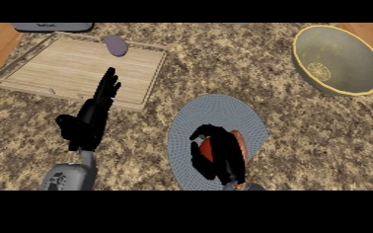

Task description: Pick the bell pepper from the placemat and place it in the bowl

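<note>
Grasp made, lift and transfer pending: orange-red bell pepper [207, 149] is clamped in the right robot hand [218, 155] on round grey woven placemat [251, 116]; yellow-rimmed grey bowl [310, 61] is seen well up-right.

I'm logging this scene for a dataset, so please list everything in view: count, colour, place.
bell pepper: one, orange-red with green stem, on the placemat, under the right hand
placemat: one, grey-blue, round, centre-low on the counter
bowl: one, grey with yellow rim, far right
cutting board: one, light wood, upper left
purple item: one, on the board's far edge
grey object: one, top left, cut off
counter: one, speckled brown
left hand: black, open, fingers up, left
right hand: black, fingers curled round the pepper
</note>
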### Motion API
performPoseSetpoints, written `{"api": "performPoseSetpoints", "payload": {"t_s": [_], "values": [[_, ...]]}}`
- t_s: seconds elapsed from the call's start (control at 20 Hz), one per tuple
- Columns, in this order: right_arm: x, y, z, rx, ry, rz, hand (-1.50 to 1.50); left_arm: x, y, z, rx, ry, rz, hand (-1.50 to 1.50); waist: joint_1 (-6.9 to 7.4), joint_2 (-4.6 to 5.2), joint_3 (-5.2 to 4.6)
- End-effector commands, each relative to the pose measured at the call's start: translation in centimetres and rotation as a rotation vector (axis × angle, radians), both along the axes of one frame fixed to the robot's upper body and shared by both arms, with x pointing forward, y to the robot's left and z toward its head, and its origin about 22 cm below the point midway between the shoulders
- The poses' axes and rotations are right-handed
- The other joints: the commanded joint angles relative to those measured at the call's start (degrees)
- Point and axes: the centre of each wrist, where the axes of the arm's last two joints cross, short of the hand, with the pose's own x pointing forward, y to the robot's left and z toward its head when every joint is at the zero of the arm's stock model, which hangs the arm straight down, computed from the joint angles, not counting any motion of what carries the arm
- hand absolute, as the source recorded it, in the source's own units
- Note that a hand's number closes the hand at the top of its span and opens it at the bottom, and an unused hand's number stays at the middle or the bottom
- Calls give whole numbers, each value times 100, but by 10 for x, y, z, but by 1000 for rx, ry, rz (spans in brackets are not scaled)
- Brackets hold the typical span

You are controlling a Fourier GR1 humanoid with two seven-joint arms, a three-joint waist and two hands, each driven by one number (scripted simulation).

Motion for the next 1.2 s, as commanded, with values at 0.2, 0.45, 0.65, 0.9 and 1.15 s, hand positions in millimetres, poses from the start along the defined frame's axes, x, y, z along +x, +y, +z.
{"api": "performPoseSetpoints", "payload": {"t_s": [0.2, 0.45, 0.65, 0.9, 1.15], "values": [[0, -32, 1, 72, 40, 182, 150, 9, 2, 8, 3, -9, -9, 0, -34, 75, 43], [-31, -71, 8, 76, 72, 681, 150, 3, -2, 5, -12, -1, 7, 0, -4, 57, 71], [-30, -118, 39, 218, -39, 866, 150, -3, 4, -2, -11, 24, 26, 0, -164, 43, 72], [-15, -185, 94, 340, -235, 972, 150, -3, 11, 4, -9, 0, 53, 0, -317, 14, 67], [-5, -258, 157, 361, -447, 983, 150, -8, 13, -1, -1, 13, 72, 0, -416, 8, 56]]}}
